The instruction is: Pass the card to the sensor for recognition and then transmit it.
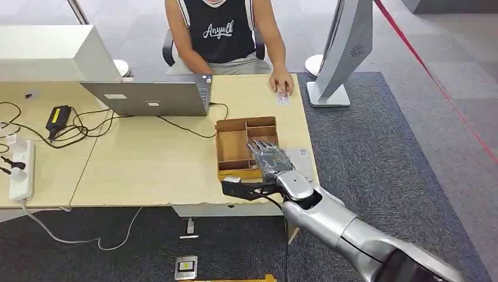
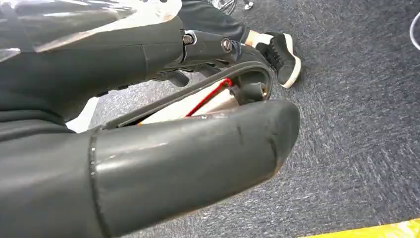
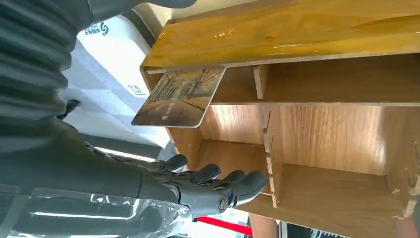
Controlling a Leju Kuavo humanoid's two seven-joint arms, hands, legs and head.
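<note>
The card (image 3: 181, 96), printed with a tree-lined road, leans tilted against the rim of an end compartment of the wooden organiser box (image 3: 297, 39). My right hand (image 3: 208, 186) hovers beside it with fingers stretched out and nothing held. From the head view, that right hand (image 1: 269, 157) lies over the near right corner of the box (image 1: 221, 147) and hides the card. The flat white sensor (image 1: 303, 163) lies on the desk just right of the box, its white face (image 3: 111, 64) also visible behind the card. A thick grey thumb of my left hand (image 2: 198, 158) hangs over carpet.
A person sits across the desk, one hand (image 1: 282, 81) resting by a small white item (image 1: 283, 98). A laptop (image 1: 152, 97), cables and a power strip (image 1: 20, 170) occupy the left. A black bracket (image 1: 241, 189) sticks out at the desk's near edge. A white stand (image 1: 340, 53) rises at right.
</note>
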